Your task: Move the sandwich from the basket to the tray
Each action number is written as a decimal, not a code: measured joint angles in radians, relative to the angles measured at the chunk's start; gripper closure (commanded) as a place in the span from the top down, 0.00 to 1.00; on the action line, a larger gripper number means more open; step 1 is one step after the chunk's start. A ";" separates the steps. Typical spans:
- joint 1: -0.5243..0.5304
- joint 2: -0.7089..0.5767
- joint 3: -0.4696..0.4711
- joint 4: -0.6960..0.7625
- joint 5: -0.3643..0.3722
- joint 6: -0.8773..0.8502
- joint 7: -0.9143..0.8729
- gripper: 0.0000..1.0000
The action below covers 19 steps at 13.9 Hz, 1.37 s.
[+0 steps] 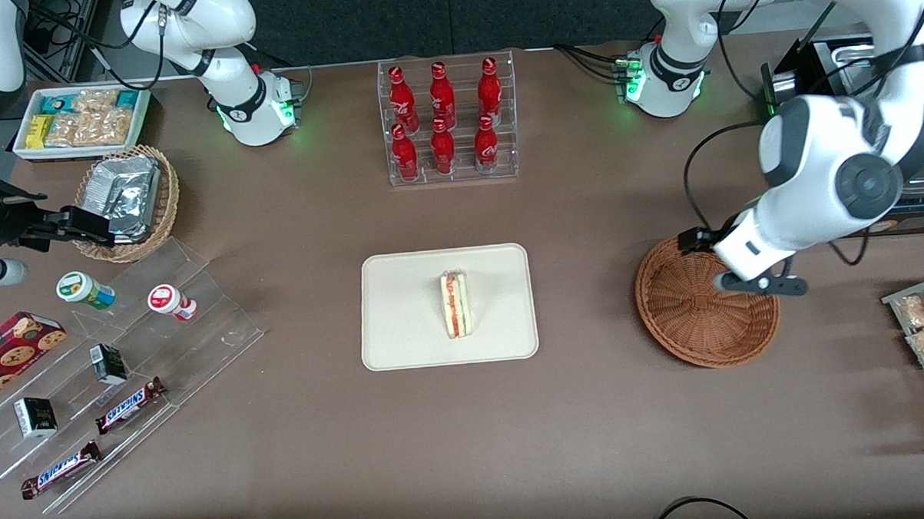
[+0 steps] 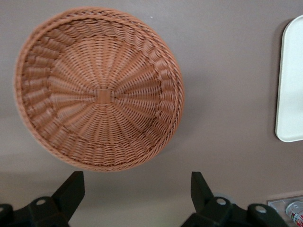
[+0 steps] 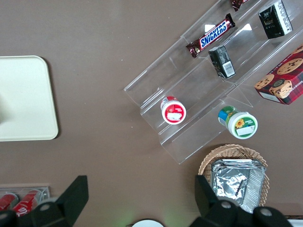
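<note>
Findings, taken outward from the front camera with the tray as reference. The sandwich lies on the tray, roughly at its middle, resting on one face with its red and green layers showing along the edge; nothing touches it. Placement therefore appears complete.

Toward the working arm's end of the tabletop, well apart from the tray, sits the basket, which the wrist view shows to hold nothing. The gripper hangs above the basket's rim, its jaws spread wide and carrying nothing.

Assessment: the step in hand is judged to be retreat. To do it well, the arm should lift straight up, clear the wicker rim, and avoid sweeping low toward the tray, lest the sandwich be disturbed.
</note>
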 measured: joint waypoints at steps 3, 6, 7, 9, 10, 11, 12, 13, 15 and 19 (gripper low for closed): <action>0.015 -0.086 0.005 -0.008 0.000 -0.035 0.000 1.00; 0.020 -0.172 0.032 -0.007 0.000 -0.057 0.000 1.00; 0.021 -0.200 0.035 -0.002 0.000 -0.069 0.000 1.00; 0.021 -0.238 0.035 0.024 0.000 -0.111 -0.003 1.00; 0.021 -0.246 0.035 0.045 0.000 -0.131 -0.010 1.00; 0.021 -0.247 0.035 0.071 0.000 -0.147 -0.018 1.00; 0.021 -0.247 0.035 0.095 0.000 -0.157 -0.022 1.00; 0.021 -0.244 0.034 0.120 0.003 -0.172 -0.024 1.00; 0.021 -0.225 0.032 0.179 0.018 -0.226 -0.024 1.00; 0.021 -0.126 0.029 0.337 0.026 -0.342 -0.026 1.00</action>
